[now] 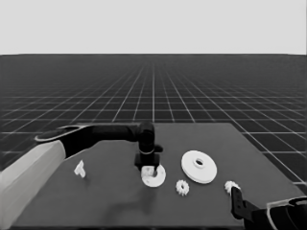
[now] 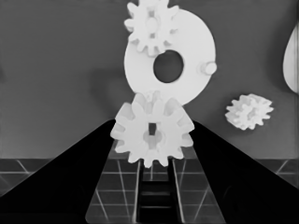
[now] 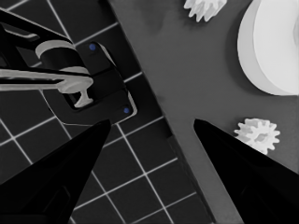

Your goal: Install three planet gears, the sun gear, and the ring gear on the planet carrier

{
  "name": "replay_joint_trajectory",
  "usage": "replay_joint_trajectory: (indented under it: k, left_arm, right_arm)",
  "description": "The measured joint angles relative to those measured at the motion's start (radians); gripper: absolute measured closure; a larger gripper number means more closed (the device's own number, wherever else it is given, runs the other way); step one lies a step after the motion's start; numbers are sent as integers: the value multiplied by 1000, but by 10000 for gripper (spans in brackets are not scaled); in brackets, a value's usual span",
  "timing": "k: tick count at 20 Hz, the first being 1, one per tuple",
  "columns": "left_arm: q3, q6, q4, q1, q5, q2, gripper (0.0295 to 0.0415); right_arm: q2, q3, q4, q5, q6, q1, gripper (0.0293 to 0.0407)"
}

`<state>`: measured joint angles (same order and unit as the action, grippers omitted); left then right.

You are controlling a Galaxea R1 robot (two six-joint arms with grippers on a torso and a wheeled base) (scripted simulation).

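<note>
While the left hand (image 2: 152,140) is gripping a planet gear (image 2: 153,135) flat between its fingers so the bore faces down, it is hovering over the smaller round part (image 1: 154,176), where one gear (image 2: 150,25) is sitting already and a bare peg (image 2: 208,68) is waiting, as the right hand (image 3: 152,135) is idling wide at the worktop (image 1: 105,191) corner.

The table (image 1: 115,201) is dark grey, and on it every part is white: the smaller round part (image 1: 154,176), the larger round part (image 1: 198,166), the gears (image 1: 182,187) beside it and the thin white piece (image 1: 80,168). Past the table's edge the floor (image 1: 153,86) is black with a pale grid.
</note>
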<state>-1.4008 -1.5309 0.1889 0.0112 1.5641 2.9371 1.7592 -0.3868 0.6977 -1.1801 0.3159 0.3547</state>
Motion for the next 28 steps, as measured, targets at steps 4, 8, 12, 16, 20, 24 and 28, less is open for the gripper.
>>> replay_joint_trajectory:
  k: [4,8,12,16,20,24,28]
  left_arm:
    - [-83,60,149,152,-26,17,398]
    - [-97,69,166,168,-32,20,398]
    - [-99,70,168,169,-33,20,339]
    - [-99,70,168,170,-33,20,326]
    - [-99,70,168,170,-33,20,326]
    - [-6,4,22,21,0,2,326]
    - [-2,0,3,2,0,1,326]
  right_arm:
    - [0,0,0,0,0,0,315]
    - [0,0,0,0,0,0,315]
    - [0,0,0,0,0,0,315]
    - [0,0,0,0,0,0,315]
    - [0,0,0,0,0,0,315]
    - [0,0,0,0,0,0,315]
    - [0,0,0,0,0,0,315]
